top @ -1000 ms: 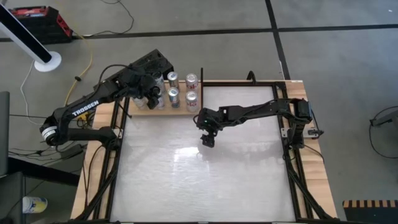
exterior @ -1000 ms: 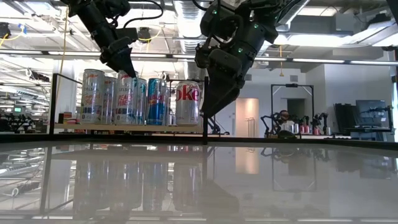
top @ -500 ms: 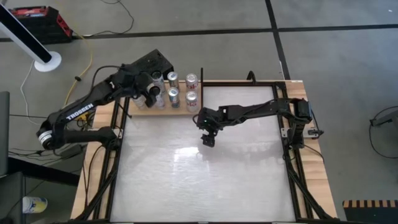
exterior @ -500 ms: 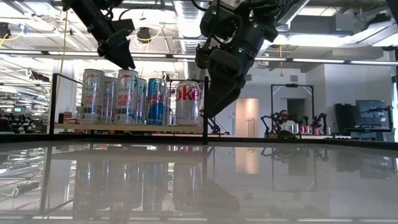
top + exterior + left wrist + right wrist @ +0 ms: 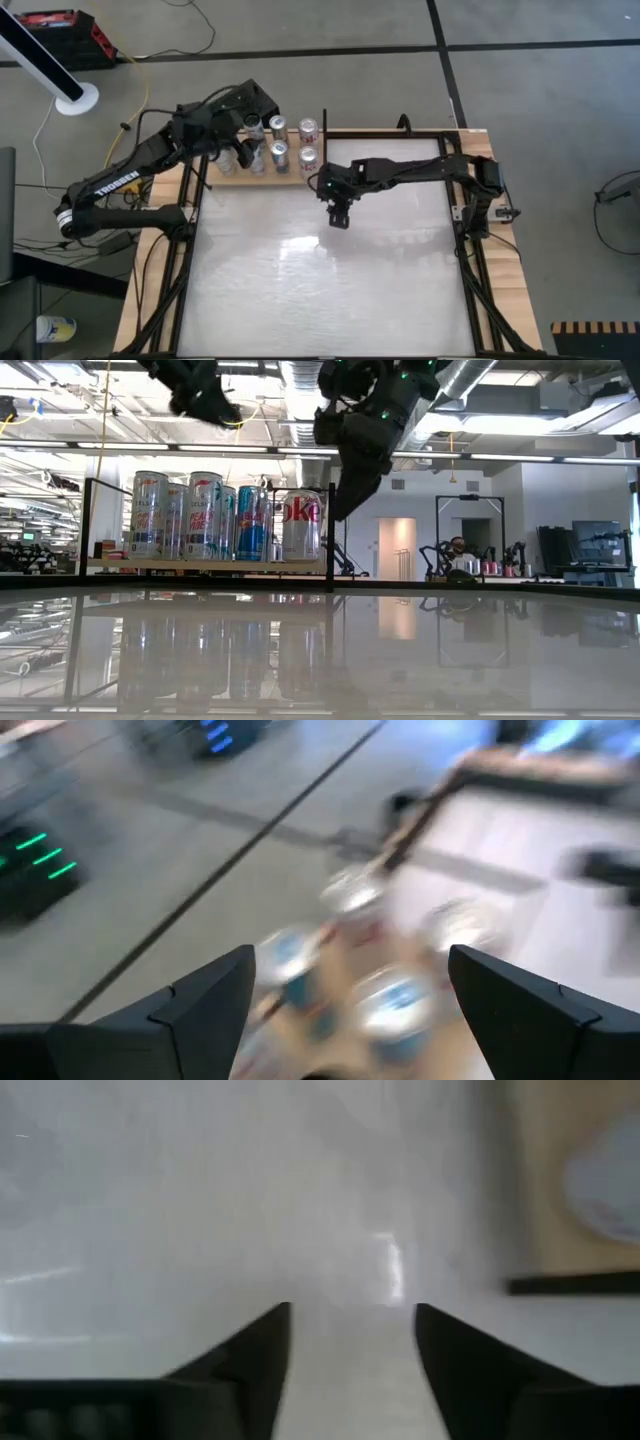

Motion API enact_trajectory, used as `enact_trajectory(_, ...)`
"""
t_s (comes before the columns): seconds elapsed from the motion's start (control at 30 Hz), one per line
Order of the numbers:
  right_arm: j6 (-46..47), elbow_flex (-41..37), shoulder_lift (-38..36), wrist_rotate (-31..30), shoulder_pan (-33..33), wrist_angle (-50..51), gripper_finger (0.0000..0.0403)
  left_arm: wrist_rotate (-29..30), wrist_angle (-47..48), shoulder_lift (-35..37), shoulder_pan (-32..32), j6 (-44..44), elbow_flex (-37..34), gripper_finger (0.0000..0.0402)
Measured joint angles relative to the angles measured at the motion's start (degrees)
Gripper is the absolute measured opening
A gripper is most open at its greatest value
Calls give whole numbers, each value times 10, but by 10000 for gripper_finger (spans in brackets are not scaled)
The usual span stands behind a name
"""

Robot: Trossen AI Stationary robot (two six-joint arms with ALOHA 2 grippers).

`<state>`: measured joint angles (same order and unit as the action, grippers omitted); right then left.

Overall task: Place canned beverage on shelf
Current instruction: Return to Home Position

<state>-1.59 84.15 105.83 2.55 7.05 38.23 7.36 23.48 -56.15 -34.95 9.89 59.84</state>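
Observation:
Several cans (image 5: 280, 152) stand upright on their bases on the pale wooden shelf (image 5: 262, 178) at the table's far left corner, beside its thin black upright (image 5: 330, 540). In the low view the cans (image 5: 205, 515) form a row. My left gripper (image 5: 238, 140) hovers open above the shelf's left part, clear of the can tops; its wrist view shows blurred cans (image 5: 390, 1000) beyond the open left gripper (image 5: 350, 955). My right gripper (image 5: 338, 215) hangs open over the white tabletop just right of the shelf, pointing down, with nothing between its fingers in the right wrist view (image 5: 352, 1315).
The white glossy tabletop (image 5: 330, 290) stretches from the shelf to the near edge, framed by black rails. In the right wrist view the shelf's corner (image 5: 560, 1210) and a can (image 5: 610, 1180) lie off to one side. A black box and cables lie on the floor beyond the far left corner.
My left gripper has risen from among the can tops to well above them, tipping up nearer to level; the cans stay standing. My right gripper has risen a little over the tabletop.

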Motion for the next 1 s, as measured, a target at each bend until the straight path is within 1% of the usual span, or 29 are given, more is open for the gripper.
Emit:
enact_trajectory(0.07,-3,1,-16,-25,2,19,189,-50,-20,0,27,-16,1,316)
enact_trajectory(0.17,-4,-4,-49,-49,6,63,87,-143,-39,-6,76,-31,-13,313)
enact_trajectory(0.2,-2,-9,-64,-55,6,84,50,-165,-46,-10,98,-34,-21,309)
enact_trajectory(0.23,-1,-15,-79,-57,5,100,26,-178,-51,-13,120,-36,-31,305)
enact_trajectory(0.27,1,-23,-97,-57,4,106,19,-182,-55,-14,142,-39,-44,300)
enact_trajectory(0.33,9,-46,-142,-57,1,110,25,-183,-72,-13,191,-48,-64,286)
enact_trajectory(0.4,10,-89,-202,-57,0,91,31,-160,-89,-3,240,-48,-81,266)
enact_trajectory(0.47,11,-157,-279,-59,1,20,29,-119,-83,23,285,-33,-99,242)
enact_trajectory(0.5,11,-203,-322,-59,2,-34,25,-94,-89,39,305,-26,-112,228)
enact_trajectory(0.57,4,-306,-405,-53,6,-185,16,-57,-120,82,332,-10,-158,200)
enact_trajectory(0.63,3,-425,-479,-19,11,-363,14,-52,-194,125,340,-4,-224,172)
enact_trajectory(0.73,35,-565,-548,32,17,-567,19,-82,-345,179,333,-22,-339,134)
enact_trajectory(0.8,65,-633,-578,36,17,-640,27,-90,-430,201,323,-49,-403,111)
enact_trajectory(0.87,82,-683,-600,32,17,-686,33,-85,-467,218,311,-64,-446,89)
enact_trajectory(0.93,96,-720,-616,28,17,-712,32,-73,-477,234,296,-77,-470,69)
enact_trajectory(1.0,114,-744,-626,16,18,-723,27,-69,-468,251,281,-95,-483,50)
